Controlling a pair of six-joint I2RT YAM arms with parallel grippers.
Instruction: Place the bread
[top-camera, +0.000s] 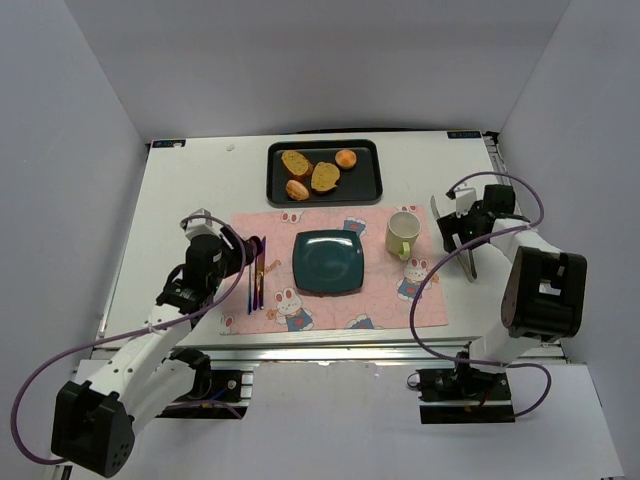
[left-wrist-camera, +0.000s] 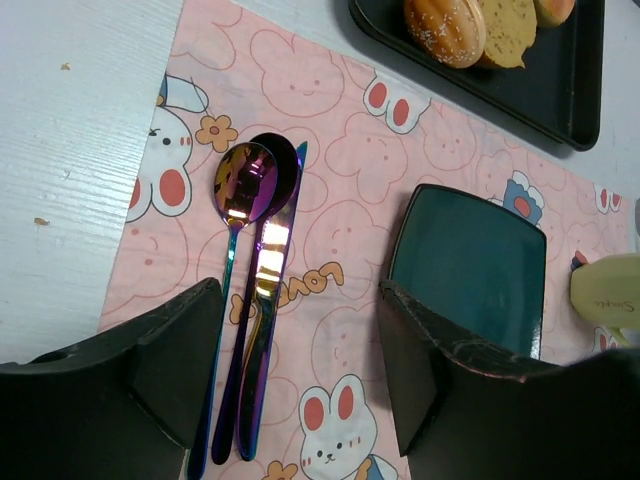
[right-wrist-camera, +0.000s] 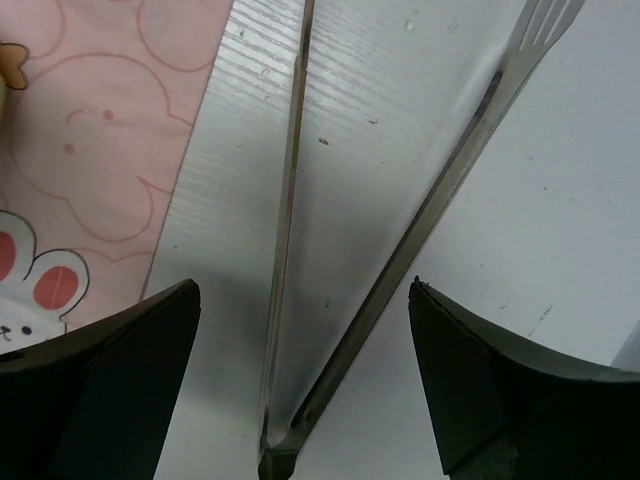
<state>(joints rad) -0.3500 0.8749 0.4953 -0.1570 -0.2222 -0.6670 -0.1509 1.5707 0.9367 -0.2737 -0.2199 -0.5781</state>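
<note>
We see the bread (top-camera: 325, 176) lying in the black tray (top-camera: 366, 178) at the far side of the table, beyond the green plate (top-camera: 327, 262). Our left gripper (left-wrist-camera: 300, 295) is partly open above the cutlery (left-wrist-camera: 262, 260) on the left of the pink mat (left-wrist-camera: 350, 150) and holds nothing. Our right gripper (right-wrist-camera: 302, 290) is open too, with its fingers on both sides of the metal tongs (right-wrist-camera: 445, 190) on the right.
</note>
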